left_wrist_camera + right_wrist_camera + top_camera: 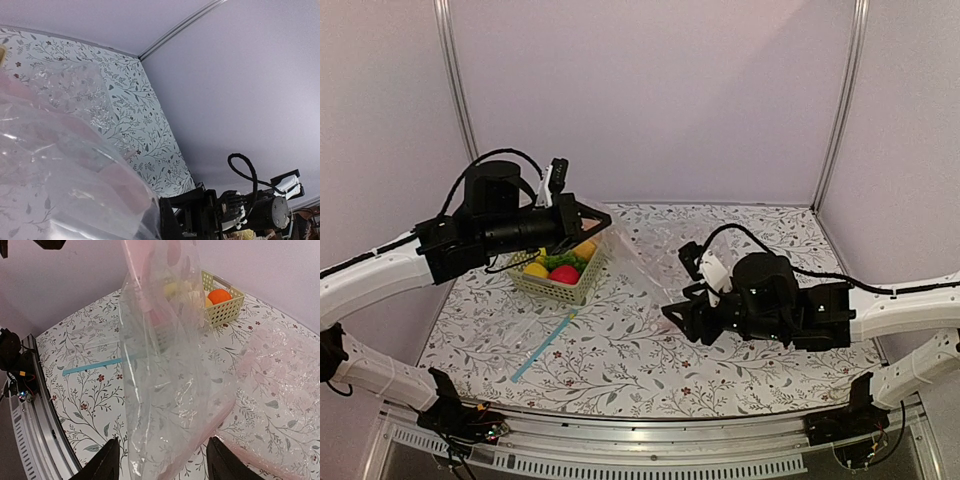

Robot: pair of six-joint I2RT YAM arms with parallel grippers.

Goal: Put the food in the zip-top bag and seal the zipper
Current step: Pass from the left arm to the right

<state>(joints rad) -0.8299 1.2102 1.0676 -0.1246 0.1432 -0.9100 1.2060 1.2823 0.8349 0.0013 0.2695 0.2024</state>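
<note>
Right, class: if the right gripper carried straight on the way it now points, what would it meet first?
Most likely the zip-top bag, whose clear plastic hangs just ahead of the open right gripper. The basket stands further behind, though depth is hard to judge.

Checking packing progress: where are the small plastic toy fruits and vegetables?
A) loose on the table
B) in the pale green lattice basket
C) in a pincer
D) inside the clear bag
B: the small plastic toy fruits and vegetables sit in the pale green lattice basket; none shows inside the large crinkly transparent plastic bag.
</note>
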